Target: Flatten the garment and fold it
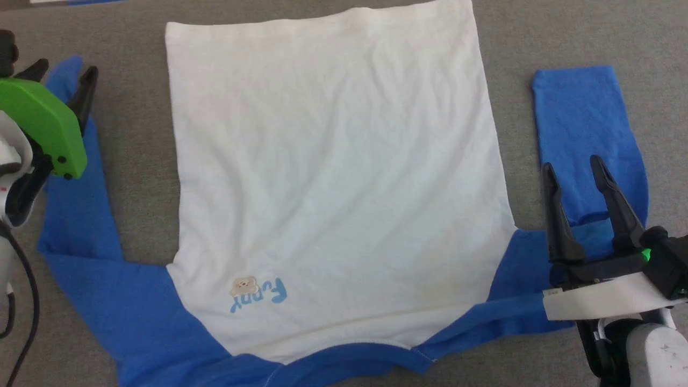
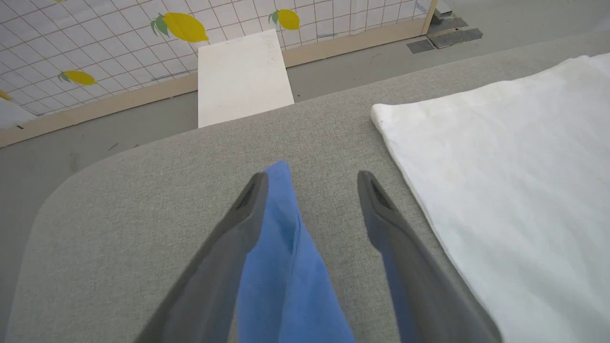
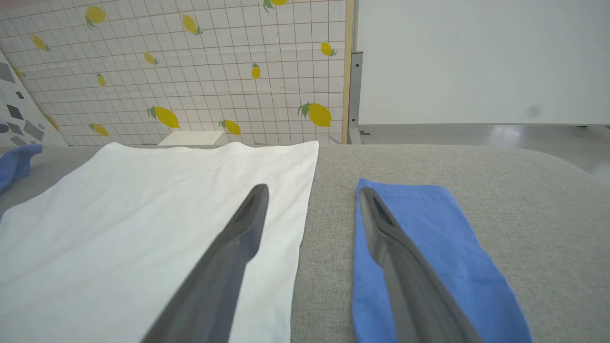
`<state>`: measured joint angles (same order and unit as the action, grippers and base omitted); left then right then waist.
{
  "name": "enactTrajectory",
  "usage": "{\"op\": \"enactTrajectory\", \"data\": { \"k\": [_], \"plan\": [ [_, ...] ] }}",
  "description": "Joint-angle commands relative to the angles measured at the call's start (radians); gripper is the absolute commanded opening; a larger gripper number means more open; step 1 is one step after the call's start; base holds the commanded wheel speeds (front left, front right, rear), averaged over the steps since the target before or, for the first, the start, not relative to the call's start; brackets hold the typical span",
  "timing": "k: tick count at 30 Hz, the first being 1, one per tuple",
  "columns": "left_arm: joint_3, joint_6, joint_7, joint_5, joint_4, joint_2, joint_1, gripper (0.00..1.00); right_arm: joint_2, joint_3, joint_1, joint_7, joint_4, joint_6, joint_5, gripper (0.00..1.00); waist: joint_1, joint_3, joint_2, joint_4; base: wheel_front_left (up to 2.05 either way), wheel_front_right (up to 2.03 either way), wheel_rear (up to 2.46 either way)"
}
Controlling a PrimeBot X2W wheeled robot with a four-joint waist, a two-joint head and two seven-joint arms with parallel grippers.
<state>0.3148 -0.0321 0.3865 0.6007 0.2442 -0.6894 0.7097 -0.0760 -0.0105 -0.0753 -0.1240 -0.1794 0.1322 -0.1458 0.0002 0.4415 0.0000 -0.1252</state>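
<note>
The garment (image 1: 333,172) lies spread face up on the grey table, white body in the middle, collar toward me, with a small "Funny" print (image 1: 258,294) near the seam. Its blue left sleeve (image 1: 75,215) runs up the left side, and the blue right sleeve (image 1: 583,134) runs up the right. My left gripper (image 1: 62,75) hovers open over the left sleeve's cuff (image 2: 281,238), holding nothing. My right gripper (image 1: 572,166) is open above the gap between the white body (image 3: 143,228) and the right sleeve (image 3: 429,238), nothing between its fingers.
The grey padded table (image 1: 645,32) has a rounded far corner (image 2: 71,190). Beyond it stand a lemon-patterned tiled wall (image 3: 190,71), a white board (image 2: 243,76) on the floor and a plain white panel (image 3: 476,62).
</note>
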Motion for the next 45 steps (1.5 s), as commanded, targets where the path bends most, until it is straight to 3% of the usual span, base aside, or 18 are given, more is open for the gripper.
{"op": "enactTrajectory", "data": {
  "k": [1, 8, 11, 12, 14, 24, 30, 34, 38, 42, 45],
  "plan": [
    [0.002, 0.013, 0.02, -0.003, 0.016, -0.013, 0.026, 1.0, 0.004, 0.006, -0.022, -0.009, -0.002, -0.002, 0.003, 1.0, -0.0002, 0.051, 0.0, -0.052, 0.0, 0.0, 0.0],
    [0.024, 0.12, 0.205, -0.047, 0.089, -0.056, 0.062, 1.0, 0.01, 0.025, -0.041, -0.016, 0.007, -0.002, 0.008, 1.0, -0.0002, 0.055, 0.0, -0.073, 0.0, 0.0, 0.0],
    [0.024, 0.148, 0.237, -0.054, 0.083, -0.065, 0.064, 1.0, 0.012, 0.03, -0.043, -0.015, 0.01, -0.002, 0.008, 1.0, -0.0002, 0.054, 0.0, -0.075, 0.0, 0.0, 0.0],
    [0.024, 0.152, 0.238, -0.057, 0.078, -0.069, 0.064, 0.45, 0.013, 0.031, -0.043, -0.014, 0.011, -0.002, 0.008, 1.0, -0.0002, 0.053, 0.0, -0.075, 0.0, 0.0, 0.0],
    [0.02, 0.163, 0.243, -0.055, 0.075, -0.073, 0.057, 0.0, 0.014, 0.031, -0.044, -0.013, 0.013, -0.002, 0.011, 1.0, -0.0002, 0.048, 0.0, -0.072, 0.0, 0.0, 0.0],
    [-0.045, 0.183, 0.106, -0.008, 0.01, -0.061, -0.013, 0.0, 0.018, -0.003, -0.011, -0.007, 0.03, -0.002, 0.019, 1.0, -0.0002, -0.075, 0.0, -0.012, 0.0, 0.0, 0.0],
    [-0.113, 0.215, 0.063, 0.021, -0.1, -0.115, -0.13, 0.0, 0.02, -0.033, 0.04, 0.016, 0.019, -0.002, 0.023, 1.0, -0.0002, -0.181, 0.0, 0.041, 0.0, 0.0, 0.0],
    [-0.164, 0.263, 0.055, 0.031, -0.229, -0.154, -0.239, 0.0, 0.022, -0.047, 0.079, 0.033, 0.005, -0.002, 0.019, 1.0, -0.0002, -0.239, 0.0, 0.073, 0.0, 0.0, 0.0],
    [-0.192, 0.279, 0.049, 0.047, -0.355, -0.178, -0.355, 0.0, 0.023, -0.062, 0.111, 0.046, -0.009, -0.002, 0.013, 1.0, -0.0002, -0.28, 0.0, 0.101, 0.0, 0.0, 0.0],
    [-0.156, 0.285, 0.047, 0.048, -0.518, -0.152, -0.427, 0.0, 0.024, -0.077, 0.135, 0.059, -0.025, -0.002, 0.01, 1.0, -0.0002, -0.305, 0.0, 0.131, 0.0, 0.0, 0.0],
    [-0.068, 0.274, 0.052, 0.038, -0.63, -0.09, -0.426, 0.0, 0.025, -0.078, 0.144, 0.069, -0.037, -0.002, 0.009, 1.0, -0.0002, -0.315, 0.0, 0.149, 0.0, 0.0, 0.0]
  ]
}}
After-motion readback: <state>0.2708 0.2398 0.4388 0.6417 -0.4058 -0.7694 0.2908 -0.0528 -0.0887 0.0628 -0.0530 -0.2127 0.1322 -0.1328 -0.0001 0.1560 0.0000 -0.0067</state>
